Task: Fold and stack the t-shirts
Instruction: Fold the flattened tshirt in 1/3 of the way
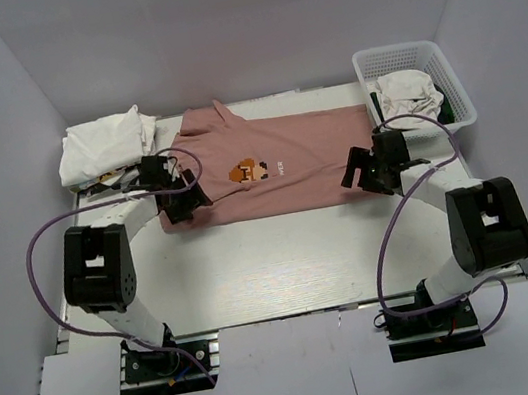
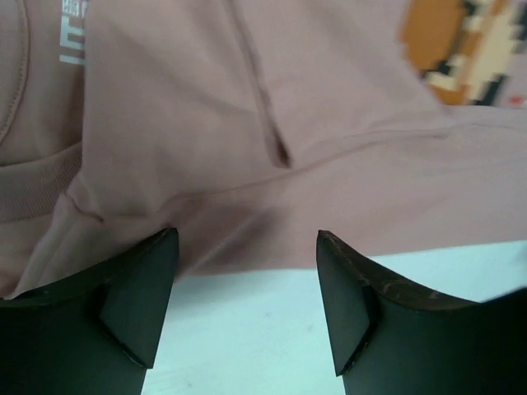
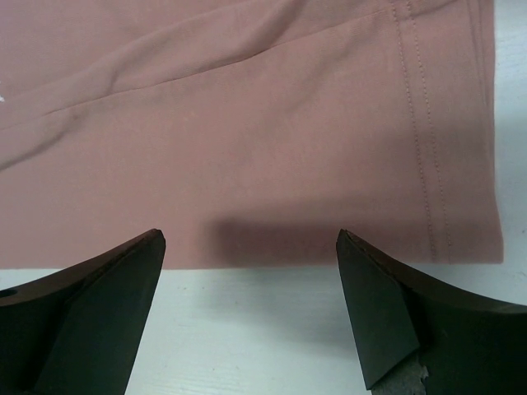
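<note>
Presently, the dusty-pink t-shirt (image 1: pixel 270 171) lies partly folded on the table (image 1: pixel 276 266), with its pixel-figure print (image 1: pixel 247 171) facing up. The collar end points to the left and the stitched hem to the right.

The left gripper (image 1: pixel 183 199) sits at the shirt's near-left corner. Its jaws are spread and hold nothing, with the fingertips at the shirt's near edge. The right gripper (image 1: pixel 361 169) sits at the shirt's near-right corner, likewise spread and empty, just over the cloth's near edge.

White t-shirts (image 1: pixel 104 148) are heaped beside the shirt's far-left end. A mesh basket (image 1: pixel 413 56) stands beside the shirt's far-right corner and holds a further white cloth (image 1: pixel 407 92).
</note>
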`<state>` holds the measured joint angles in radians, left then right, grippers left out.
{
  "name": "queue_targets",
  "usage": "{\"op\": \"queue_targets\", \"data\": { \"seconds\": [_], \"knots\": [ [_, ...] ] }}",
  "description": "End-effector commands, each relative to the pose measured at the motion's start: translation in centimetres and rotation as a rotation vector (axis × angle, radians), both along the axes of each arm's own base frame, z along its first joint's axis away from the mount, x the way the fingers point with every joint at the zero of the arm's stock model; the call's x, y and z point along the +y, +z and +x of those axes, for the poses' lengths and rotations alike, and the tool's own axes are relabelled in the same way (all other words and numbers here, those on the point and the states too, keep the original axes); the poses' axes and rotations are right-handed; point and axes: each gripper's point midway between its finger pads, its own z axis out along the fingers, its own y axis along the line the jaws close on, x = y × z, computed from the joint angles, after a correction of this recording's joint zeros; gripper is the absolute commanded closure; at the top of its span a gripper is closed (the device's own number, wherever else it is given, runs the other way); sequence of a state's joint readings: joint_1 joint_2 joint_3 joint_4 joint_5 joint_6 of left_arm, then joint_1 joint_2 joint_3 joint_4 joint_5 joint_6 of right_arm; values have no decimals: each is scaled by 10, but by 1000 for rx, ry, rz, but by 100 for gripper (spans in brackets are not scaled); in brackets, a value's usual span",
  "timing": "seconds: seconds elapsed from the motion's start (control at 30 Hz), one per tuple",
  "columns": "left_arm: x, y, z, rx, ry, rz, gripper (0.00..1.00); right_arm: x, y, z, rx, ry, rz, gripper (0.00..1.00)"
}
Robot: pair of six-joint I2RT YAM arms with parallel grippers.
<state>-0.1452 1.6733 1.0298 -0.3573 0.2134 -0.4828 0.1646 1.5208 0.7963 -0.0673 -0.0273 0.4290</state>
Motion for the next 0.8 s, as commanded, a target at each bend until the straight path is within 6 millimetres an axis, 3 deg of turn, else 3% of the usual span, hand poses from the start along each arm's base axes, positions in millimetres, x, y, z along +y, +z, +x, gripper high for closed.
{"op": "queue_targets", "data": {
  "seconds": [0.0, 0.2, 0.27, 0.4, 0.57, 0.7, 0.77],
  "knots": [
    [4, -10, 9, 24, -5, -6, 23, -9, 4, 18, -51, -33, -49, 10],
    [50, -23, 29, 74, 141, 216, 27, -29, -25, 12, 54, -121, -132, 10],
    [66, -32, 26, 132, 185, 250, 28, -40, -30, 11, 84, -162, -175, 10],
    [84, -30, 29, 144, 253, 287, 28, -45, -37, 10, 113, -179, -209, 10],
    [108, -39, 12, 218, 347, 298, 31, -52, -46, 8, 153, -219, -238, 10],
    [89, -49, 10, 236, 320, 175, 41, -44, -50, 6, 172, -190, -221, 10],
    [82, -60, -6, 288, 328, 139, 46, -43, -52, -1, 189, -183, -210, 10]
  ]
}}
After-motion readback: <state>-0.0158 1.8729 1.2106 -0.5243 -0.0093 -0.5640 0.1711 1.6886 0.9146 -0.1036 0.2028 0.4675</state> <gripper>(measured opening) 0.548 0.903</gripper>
